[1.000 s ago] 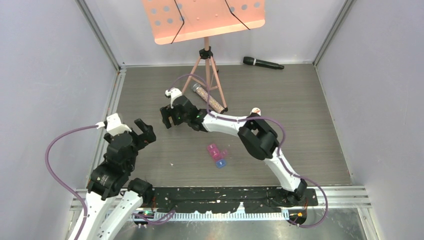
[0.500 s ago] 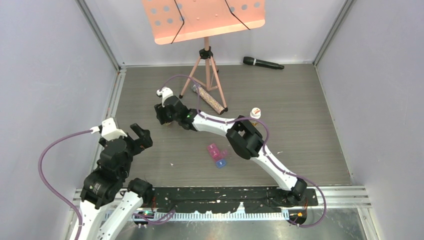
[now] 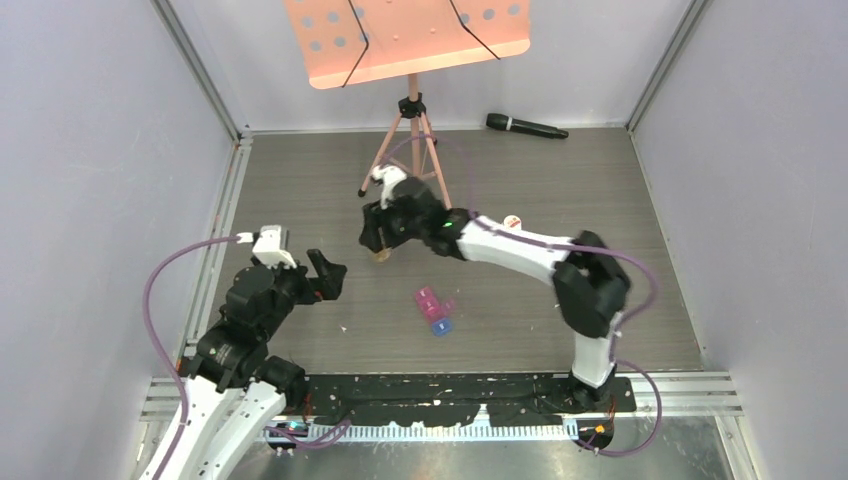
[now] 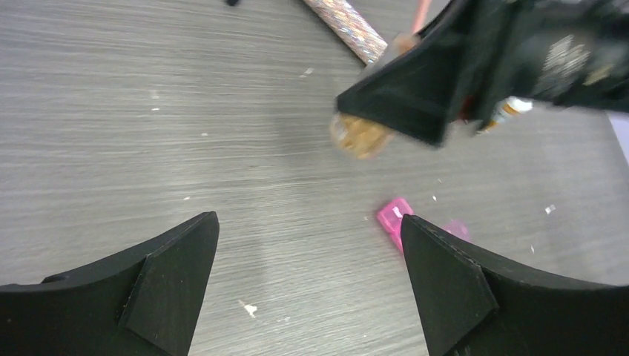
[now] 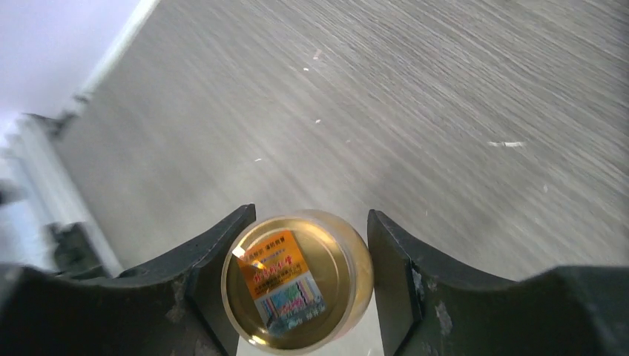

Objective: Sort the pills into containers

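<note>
The containers (image 3: 432,308) are a small pink, purple and blue pill-box strip lying on the grey table; the pink end (image 4: 393,216) shows in the left wrist view. My right gripper (image 3: 378,240) is shut on a small round amber jar (image 5: 297,285) with a gold lid and an orange label, up and left of the strip. The same jar (image 4: 360,136) shows beneath the black fingers in the left wrist view. My left gripper (image 3: 325,275) stands open and holds nothing, left of the strip. No loose pills can be made out.
A pink music stand on a tripod (image 3: 412,140) stands at the back. A black microphone (image 3: 526,126) lies at the back right. A small white bottle (image 3: 511,222) stands behind the right arm. A clear tube of speckled beads (image 4: 345,26) lies by the tripod.
My right gripper has closed on the amber jar and swung with it to the right, closer to the strip. The left arm has reached right towards the middle, still open.
</note>
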`<state>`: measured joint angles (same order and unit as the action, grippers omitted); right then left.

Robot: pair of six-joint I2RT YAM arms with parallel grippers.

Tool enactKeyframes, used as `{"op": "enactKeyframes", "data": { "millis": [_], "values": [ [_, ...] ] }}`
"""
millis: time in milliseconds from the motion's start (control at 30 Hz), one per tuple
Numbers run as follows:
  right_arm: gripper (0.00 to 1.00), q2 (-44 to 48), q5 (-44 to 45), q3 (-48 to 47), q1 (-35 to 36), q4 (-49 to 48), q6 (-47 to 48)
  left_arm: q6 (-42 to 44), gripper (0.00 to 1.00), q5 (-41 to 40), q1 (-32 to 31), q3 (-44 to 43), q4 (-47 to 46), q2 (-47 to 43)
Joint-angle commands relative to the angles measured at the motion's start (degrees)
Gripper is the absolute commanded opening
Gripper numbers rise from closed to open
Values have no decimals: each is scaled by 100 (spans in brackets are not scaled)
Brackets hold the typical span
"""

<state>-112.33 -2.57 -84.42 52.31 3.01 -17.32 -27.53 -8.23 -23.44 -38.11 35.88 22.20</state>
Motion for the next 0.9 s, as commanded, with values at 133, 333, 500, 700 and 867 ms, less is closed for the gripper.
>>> {"op": "enactKeyframes", "data": {
  "millis": [133, 333, 500, 700, 867],
  "values": [
    [32, 2405, -1653, 1018, -769, 171, -1039, 149, 93, 2302, -59, 346, -2424, 869],
    [33, 3055, -1816, 1323, -988, 384, -1292, 179, 93, 3411, -353, 489, -4211, 1478],
    [33, 3384, -1784, 1610, -1012, -21, -1633, 319, 93, 3278, -677, 481, -4866, 1894],
    [33, 3383, -2116, 1742, -1013, -574, -2448, 805, 81, 3958, -723, 519, -5424, 2463],
    [33, 3461, -2096, 1794, -1013, -781, -2851, 657, 63, 4030, -723, 566, -5950, 2767]
  ]
}}
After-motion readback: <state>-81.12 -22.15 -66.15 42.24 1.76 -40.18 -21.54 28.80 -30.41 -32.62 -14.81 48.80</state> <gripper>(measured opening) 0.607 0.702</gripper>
